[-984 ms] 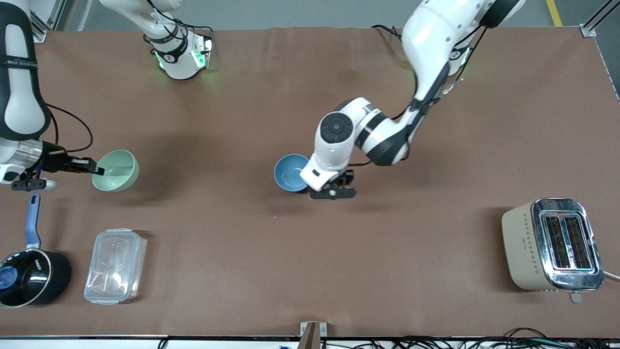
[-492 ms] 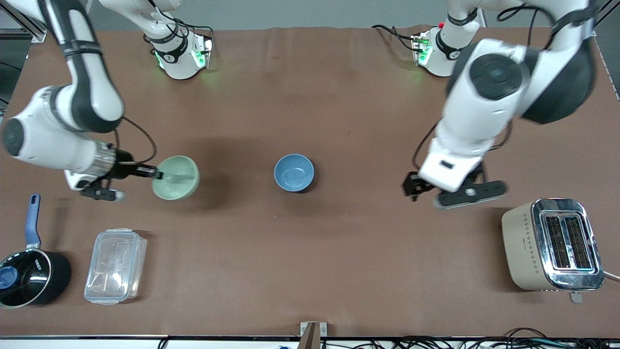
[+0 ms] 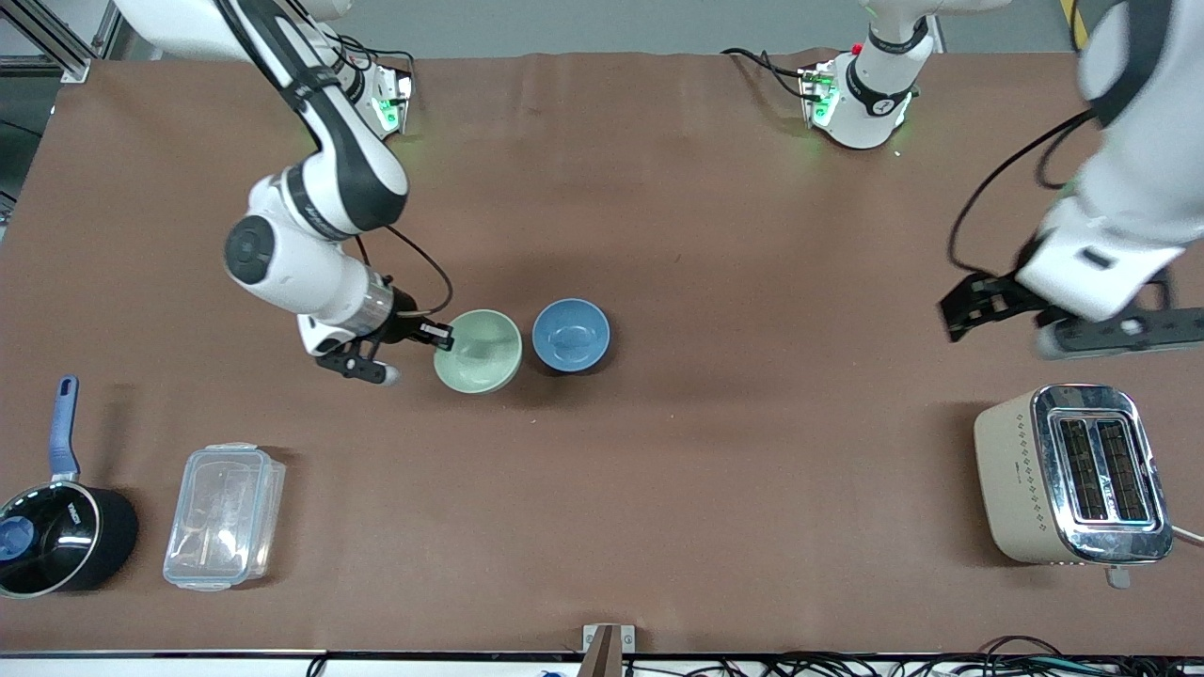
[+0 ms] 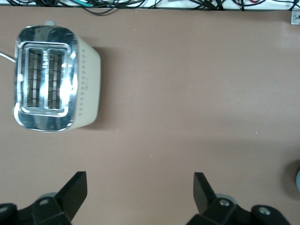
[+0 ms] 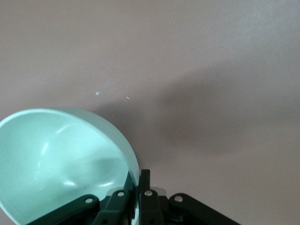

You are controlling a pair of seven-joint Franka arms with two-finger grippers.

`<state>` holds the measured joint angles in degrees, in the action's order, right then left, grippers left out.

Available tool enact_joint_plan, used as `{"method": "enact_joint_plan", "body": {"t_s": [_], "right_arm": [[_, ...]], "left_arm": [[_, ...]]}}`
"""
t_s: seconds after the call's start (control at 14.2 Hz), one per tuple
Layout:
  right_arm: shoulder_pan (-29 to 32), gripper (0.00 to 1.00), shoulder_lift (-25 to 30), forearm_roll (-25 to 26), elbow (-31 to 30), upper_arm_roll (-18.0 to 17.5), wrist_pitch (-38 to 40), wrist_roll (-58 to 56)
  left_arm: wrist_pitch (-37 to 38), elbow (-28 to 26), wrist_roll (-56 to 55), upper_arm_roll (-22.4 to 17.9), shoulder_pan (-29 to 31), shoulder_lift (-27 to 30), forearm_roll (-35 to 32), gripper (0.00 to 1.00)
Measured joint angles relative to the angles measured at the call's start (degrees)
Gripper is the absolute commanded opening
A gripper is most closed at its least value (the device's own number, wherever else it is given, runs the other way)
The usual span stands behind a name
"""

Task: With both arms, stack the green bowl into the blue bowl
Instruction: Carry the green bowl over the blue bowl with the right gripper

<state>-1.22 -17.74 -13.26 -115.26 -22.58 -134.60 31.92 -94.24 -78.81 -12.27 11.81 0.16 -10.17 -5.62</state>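
The green bowl [image 3: 478, 351] is held by its rim in my right gripper [image 3: 440, 336], which is shut on it, just beside the blue bowl [image 3: 571, 335] on its right-arm side. In the right wrist view the green bowl [image 5: 61, 159] fills the corner, its rim pinched between the fingers [image 5: 146, 180]. The blue bowl stands upright and empty at mid-table. My left gripper [image 3: 1035, 324] is open and empty, up in the air over the table near the toaster; its wrist view shows its spread fingertips [image 4: 77, 185] over bare table.
A beige and chrome toaster [image 3: 1072, 475] stands at the left arm's end, also in the left wrist view [image 4: 54, 77]. A clear plastic container [image 3: 224, 515] and a black saucepan with a blue handle [image 3: 52, 527] sit at the right arm's end, near the front edge.
My right gripper has carried the green bowl from the right arm's end to just beside the blue bowl. My left gripper has let go of the blue bowl and swung away toward the toaster.
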Motion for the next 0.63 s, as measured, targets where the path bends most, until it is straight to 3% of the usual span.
{"method": "enact_joint_plan", "body": {"t_s": [0.28, 0.63], "right_arm": [[-0.11, 0.0, -5.08, 10.15, 2.02, -5.16, -1.43, 12.64], [-1.18, 0.0, -8.46, 11.46, 5.05, -8.45, -1.54, 18.46]], "left_arm": [[4.34, -0.55, 6.33, -0.68, 2.2, 3.75, 1.59, 1.0], [6.96, -4.63, 6.86, -3.78, 0.57, 9.38, 1.89, 1.0]]}}
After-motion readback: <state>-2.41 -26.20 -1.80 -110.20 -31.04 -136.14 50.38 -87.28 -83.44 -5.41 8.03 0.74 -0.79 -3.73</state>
